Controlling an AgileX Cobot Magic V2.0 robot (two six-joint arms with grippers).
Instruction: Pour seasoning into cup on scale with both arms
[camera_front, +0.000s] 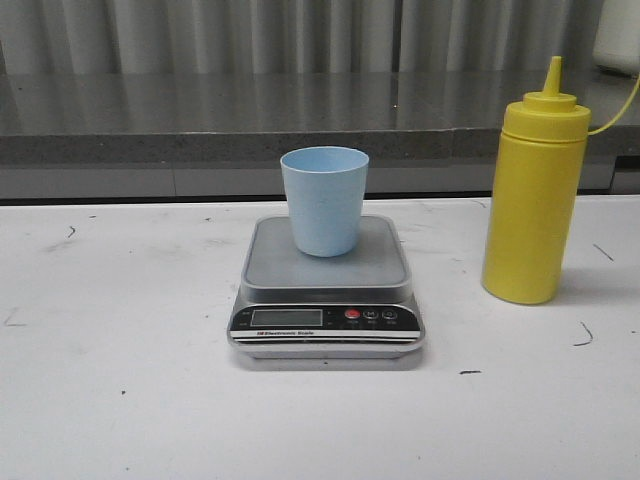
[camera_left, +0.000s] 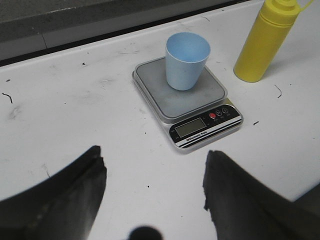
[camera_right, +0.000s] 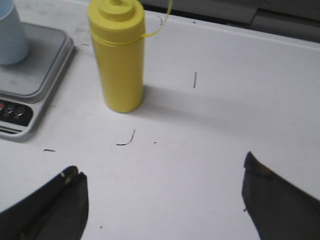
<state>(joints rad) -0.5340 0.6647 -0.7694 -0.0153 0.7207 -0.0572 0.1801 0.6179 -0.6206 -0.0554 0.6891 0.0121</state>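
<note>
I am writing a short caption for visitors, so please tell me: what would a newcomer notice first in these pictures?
First, the tall yellow seasoning bottle, upright on the white table, to the right of the scale. Next, the light blue cup, upright on the scale's steel platform at the centre. Both grippers are open and holding nothing.
</note>
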